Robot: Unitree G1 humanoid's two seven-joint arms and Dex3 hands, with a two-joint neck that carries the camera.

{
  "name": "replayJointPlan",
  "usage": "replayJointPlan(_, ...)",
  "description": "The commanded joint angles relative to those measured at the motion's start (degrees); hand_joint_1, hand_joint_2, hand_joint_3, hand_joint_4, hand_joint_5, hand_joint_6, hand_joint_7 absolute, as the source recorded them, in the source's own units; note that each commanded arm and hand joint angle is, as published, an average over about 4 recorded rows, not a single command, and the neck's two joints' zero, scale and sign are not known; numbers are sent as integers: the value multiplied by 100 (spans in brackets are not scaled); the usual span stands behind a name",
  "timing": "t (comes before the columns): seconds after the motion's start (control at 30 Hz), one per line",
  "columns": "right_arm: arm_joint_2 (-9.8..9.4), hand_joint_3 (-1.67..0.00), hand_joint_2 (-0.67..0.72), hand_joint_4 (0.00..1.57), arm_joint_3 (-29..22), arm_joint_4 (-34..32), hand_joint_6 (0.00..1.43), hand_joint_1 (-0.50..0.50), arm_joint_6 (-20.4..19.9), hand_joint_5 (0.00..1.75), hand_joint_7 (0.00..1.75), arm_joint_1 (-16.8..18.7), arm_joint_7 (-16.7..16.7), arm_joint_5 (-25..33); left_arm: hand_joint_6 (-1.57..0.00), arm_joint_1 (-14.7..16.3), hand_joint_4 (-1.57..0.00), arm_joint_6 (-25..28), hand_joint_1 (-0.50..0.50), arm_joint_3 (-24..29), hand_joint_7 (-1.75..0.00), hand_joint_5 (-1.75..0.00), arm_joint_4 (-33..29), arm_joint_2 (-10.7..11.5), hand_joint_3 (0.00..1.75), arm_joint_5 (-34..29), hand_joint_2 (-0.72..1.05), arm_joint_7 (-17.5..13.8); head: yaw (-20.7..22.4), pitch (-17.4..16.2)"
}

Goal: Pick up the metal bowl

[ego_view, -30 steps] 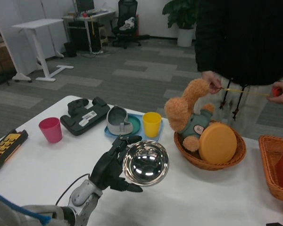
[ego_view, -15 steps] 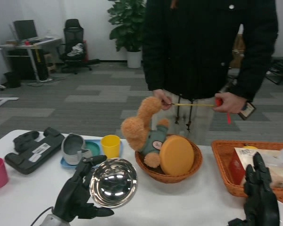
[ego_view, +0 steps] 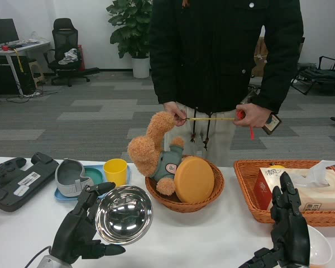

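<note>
The shiny metal bowl is held tilted above the white table, its hollow facing me. My left hand grips it by the left rim, low on the picture's left. My right hand stands upright at the lower right with fingers apart and nothing in it, just in front of the tissue basket.
A round wicker basket holds a plush toy and an orange disc. A yellow cup and grey object sit on a blue tray. A black device lies left. An orange basket holds tissues. A person stands behind, holding a tape measure.
The camera has swung right and up, so the whole scene shifted left; the pink cup left the picture. The bowl stays in my left hand. My right hand has come into view.
</note>
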Motion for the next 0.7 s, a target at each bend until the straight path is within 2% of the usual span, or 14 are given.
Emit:
replayJointPlan(0.03,25,0,53,9,-16,-71,0,-46,-27,0,7,56,-17,28,-5,-69,0,16,-50,-36,-168,-175,26,112,9,-18,105,55,8,35)
replayJointPlan(0.7,19,0,53,9,-27,-80,0,-46,-27,0,7,72,-26,28,-5,-69,0,24,-50,-54,-168,-175,28,112,9,-51,105,57,56,-29)
